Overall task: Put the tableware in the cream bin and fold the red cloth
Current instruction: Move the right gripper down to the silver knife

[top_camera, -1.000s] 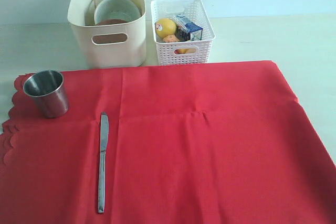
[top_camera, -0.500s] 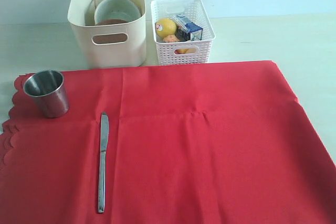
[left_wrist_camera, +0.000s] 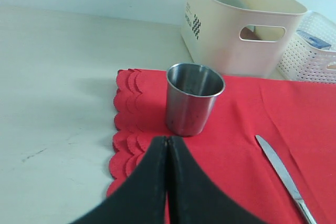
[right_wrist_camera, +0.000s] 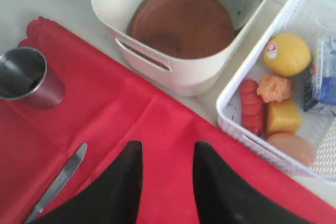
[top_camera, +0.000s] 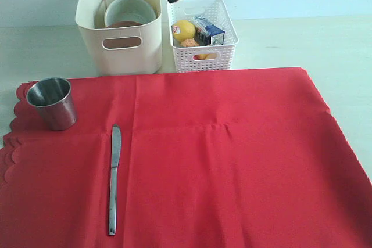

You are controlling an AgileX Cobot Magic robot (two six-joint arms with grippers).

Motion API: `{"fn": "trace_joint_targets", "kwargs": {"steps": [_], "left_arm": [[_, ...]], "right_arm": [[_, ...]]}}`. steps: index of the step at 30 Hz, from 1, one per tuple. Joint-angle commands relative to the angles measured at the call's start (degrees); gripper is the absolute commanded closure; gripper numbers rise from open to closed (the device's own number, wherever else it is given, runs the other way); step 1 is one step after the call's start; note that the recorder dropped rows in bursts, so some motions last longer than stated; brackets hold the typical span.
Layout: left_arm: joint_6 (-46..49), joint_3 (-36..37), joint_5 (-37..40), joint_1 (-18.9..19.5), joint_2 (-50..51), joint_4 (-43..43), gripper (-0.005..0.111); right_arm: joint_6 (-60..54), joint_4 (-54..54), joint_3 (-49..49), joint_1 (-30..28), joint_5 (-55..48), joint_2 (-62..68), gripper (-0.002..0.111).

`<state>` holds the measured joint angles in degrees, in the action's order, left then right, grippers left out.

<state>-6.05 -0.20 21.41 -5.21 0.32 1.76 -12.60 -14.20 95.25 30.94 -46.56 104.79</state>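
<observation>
The left gripper (left_wrist_camera: 167, 142) has its two black fingers pressed tight together, and nothing is between them. It hangs over the wavy edge of the red cloth (top_camera: 232, 161). The small steel cup (left_wrist_camera: 194, 98) stands upright just past its tips. The cup sits on the cloth near the left corner. The metal knife (top_camera: 113, 179) lies flat on the cloth near the cup but does not touch it.

The right gripper (right_wrist_camera: 167, 153) has its fingers partway apart, and it holds nothing. It hangs above the far edge of the cloth, close to the two bins. In the exterior view only a dark shape shows at the top, over the bins. It is probably this arm, but it is cut off, so that is hard to tell.

The cream bin (top_camera: 93, 50) stands on the pale table (top_camera: 325, 39), just behind the cloth. Inside it are the pale bowl (top_camera: 131, 10), tipped on its side, and the round brown plate (right_wrist_camera: 184, 22).

The white lattice basket (top_camera: 200, 61) stands just beside the bin. It holds a lemon (top_camera: 183, 30), a blue milk carton (top_camera: 210, 33), a sausage (right_wrist_camera: 252, 106), cheese (right_wrist_camera: 283, 116) and an egg (right_wrist_camera: 291, 148).

The cloth lies spread out flat, not folded.
</observation>
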Motion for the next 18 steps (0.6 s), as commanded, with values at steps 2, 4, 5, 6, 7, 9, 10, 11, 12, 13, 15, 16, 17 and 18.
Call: {"fn": "trace_joint_targets", "kwargs": {"steps": [2,4,5,6,7,9,10,11,12,13,15,16,17,18], "left_arm": [[-0.17,0.2,-0.48,0.07,-0.32,0.42,0.107],[-0.17,0.2,-0.48,0.07,-0.32,0.42,0.107],[-0.17,0.2,-0.48,0.07,-0.32,0.42,0.107],[-0.17,0.2,-0.48,0.07,-0.32,0.42,0.107],[-0.17,0.2,-0.48,0.07,-0.32,0.42,0.107],[-0.17,0.2,-0.48,0.07,-0.32,0.42,0.107],[-0.17,0.2,-0.48,0.07,-0.32,0.42,0.107],[-0.17,0.2,-0.48,0.07,-0.32,0.42,0.107],[-0.17,0.2,-0.48,0.07,-0.32,0.42,0.107],[-0.17,0.2,-0.48,0.07,-0.32,0.42,0.107],[-0.17,0.2,-0.48,0.07,-0.32,0.42,0.107],[-0.17,0.2,-0.48,0.07,-0.32,0.42,0.107],[-0.17,0.2,-0.48,0.07,-0.32,0.42,0.107],[-0.17,0.2,-0.48,0.07,-0.32,0.42,0.107]], "right_arm": [[-0.27,0.28,-8.08,0.06,3.39,-3.13,0.075],[-1.21,-0.41,-10.9,0.06,4.97,-4.06,0.075],[-1.21,-0.53,-11.85,0.06,6.01,-4.35,0.075],[-1.21,-0.82,-13.1,0.06,6.88,-4.65,0.075],[-1.3,-1.8,-14.56,0.18,8.09,-5.04,0.075],[-2.24,-3.06,-16.73,0.68,9.22,-5.16,0.075],[-3.43,-3.78,-17.76,1.24,10.23,-5.16,0.075],[-3.78,-4.09,-18.43,1.75,10.9,-5.16,0.075],[-3.79,-4.2,-19.22,2.54,11.88,-5.16,0.075],[-3.87,-4.2,-20.01,3.24,12.67,-5.16,0.075],[-4.01,-4.2,-21.41,6.27,14.21,-4.9,0.075],[-4.02,-4.2,-21.69,8.47,14.21,-4.31,0.075],[-4.11,-4.2,-21.69,10.35,13.9,-3.78,0.075],[-4.11,-4.05,-21.69,11.81,13.64,-3.22,0.075]]}}
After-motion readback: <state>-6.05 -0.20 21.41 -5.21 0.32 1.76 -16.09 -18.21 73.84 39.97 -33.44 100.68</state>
